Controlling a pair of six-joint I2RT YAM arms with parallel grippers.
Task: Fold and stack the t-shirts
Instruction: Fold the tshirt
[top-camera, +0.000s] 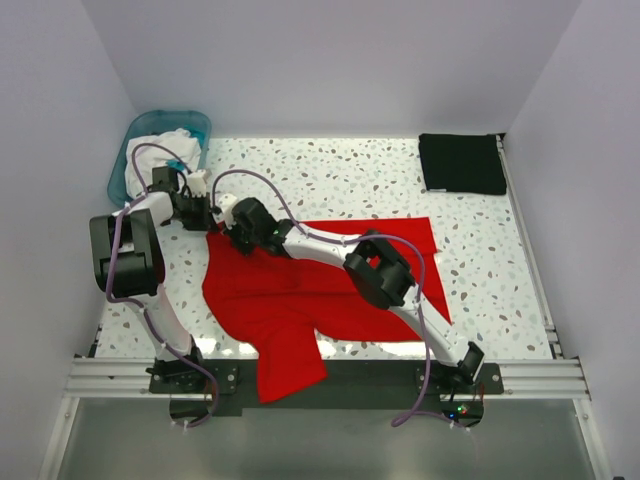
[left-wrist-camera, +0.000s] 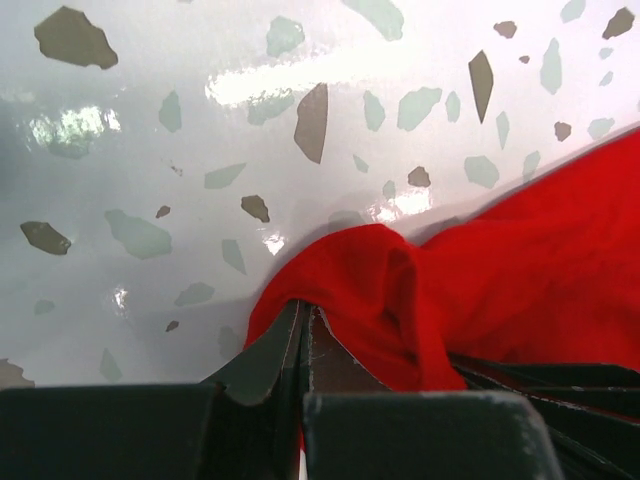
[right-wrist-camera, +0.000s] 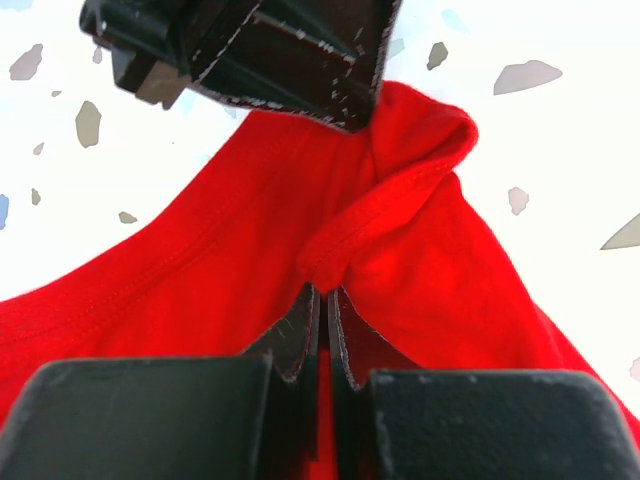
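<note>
Both grippers meet at the far left corner of the red shirt (top-camera: 290, 300), which lies spread and rumpled on the speckled table (top-camera: 350, 175). The left gripper (left-wrist-camera: 308, 312) has its fingers pressed together on a raised bunch of the shirt's edge, with cloth humped just above its tips. The right gripper (right-wrist-camera: 325, 295) is clamped on a stitched hem at the same corner, jaws closed with red cloth between them. In its wrist view the left gripper's dark fingers sit just beyond, on the far side of the same fold. The two grippers are just beside each other.

The right arm stretches diagonally across the shirt, covering part of its middle. The shirt's near end hangs off the table's near edge over the metal rail (top-camera: 540, 378). The black shirt (top-camera: 460, 162), a flat folded rectangle, lies well apart from the red shirt, beyond its far right corner. A teal basin (top-camera: 195, 125) holding white cloth (top-camera: 160, 150) stands beyond the red shirt's far left corner, behind the left arm.
</note>
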